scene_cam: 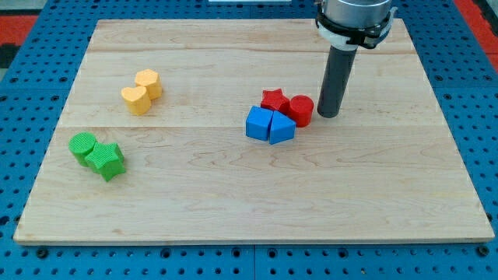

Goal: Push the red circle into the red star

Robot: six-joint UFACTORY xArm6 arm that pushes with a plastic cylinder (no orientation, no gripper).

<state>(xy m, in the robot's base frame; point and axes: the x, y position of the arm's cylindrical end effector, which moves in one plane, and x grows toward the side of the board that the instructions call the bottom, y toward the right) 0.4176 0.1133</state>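
Observation:
The red circle stands right of centre on the wooden board, touching the red star on its left. My tip rests on the board just right of the red circle, very close to it or touching. A blue cube and a blue triangular block sit directly below the two red blocks, pressed against them.
A yellow heart and a yellow hexagon-like block sit together at the upper left. A green circle and a green star sit together at the lower left. Blue pegboard surrounds the board.

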